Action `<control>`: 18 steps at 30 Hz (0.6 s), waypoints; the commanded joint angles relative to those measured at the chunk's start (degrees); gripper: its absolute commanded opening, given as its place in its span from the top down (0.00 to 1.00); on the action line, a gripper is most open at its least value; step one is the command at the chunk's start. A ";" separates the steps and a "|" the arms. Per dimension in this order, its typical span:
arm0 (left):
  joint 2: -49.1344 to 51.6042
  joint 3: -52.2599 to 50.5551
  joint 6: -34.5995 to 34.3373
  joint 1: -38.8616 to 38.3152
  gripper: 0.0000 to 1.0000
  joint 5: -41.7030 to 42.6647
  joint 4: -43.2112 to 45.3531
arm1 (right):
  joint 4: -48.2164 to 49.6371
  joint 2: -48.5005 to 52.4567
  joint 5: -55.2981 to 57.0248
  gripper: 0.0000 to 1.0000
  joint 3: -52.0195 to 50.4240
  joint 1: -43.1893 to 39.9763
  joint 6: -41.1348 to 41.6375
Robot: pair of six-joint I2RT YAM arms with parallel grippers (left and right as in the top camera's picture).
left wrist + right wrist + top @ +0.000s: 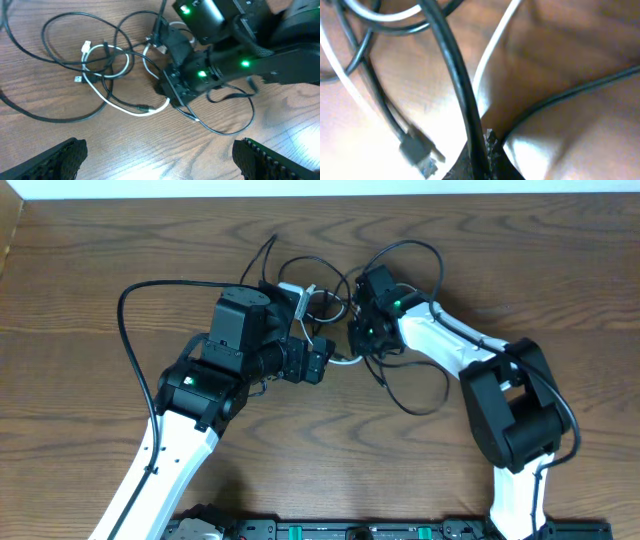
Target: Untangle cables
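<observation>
A tangle of thin black cables (400, 255) and one white cable (342, 361) lies at the middle of the wooden table. In the left wrist view the black loops (55, 30) and the white cable (127, 110) spread out to the left of my right gripper (170, 95). My right gripper (358, 335) is down in the tangle and shut on a black cable (450, 65); its fingers (482, 150) pinch the strand. A white strand (492, 50) and a small plug (417, 150) lie beside it. My left gripper (325, 363) (160, 150) is open wide and empty, just short of the tangle.
The two grippers are close together over the tangle. A thick black arm wire (125, 330) arcs out to the left of the left arm. A black loop (420, 395) trails toward the right arm's base (515, 420). The table's far edge (320, 196) runs behind the cables.
</observation>
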 commanded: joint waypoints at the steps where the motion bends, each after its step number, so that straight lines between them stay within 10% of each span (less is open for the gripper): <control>1: 0.20 0.57 -0.50 0.24 0.02 0.66 -0.15 | -1.88 -10.73 -0.24 0.99 -0.13 0.13 -5.95; 9: 0.20 0.57 -0.50 0.24 0.02 0.66 -0.13 | -2.29 -33.31 4.33 0.99 -0.13 0.11 -8.94; 18: 0.20 0.57 -0.50 0.24 0.02 0.66 -0.13 | -9.44 -33.70 10.23 0.99 -0.15 0.13 -8.92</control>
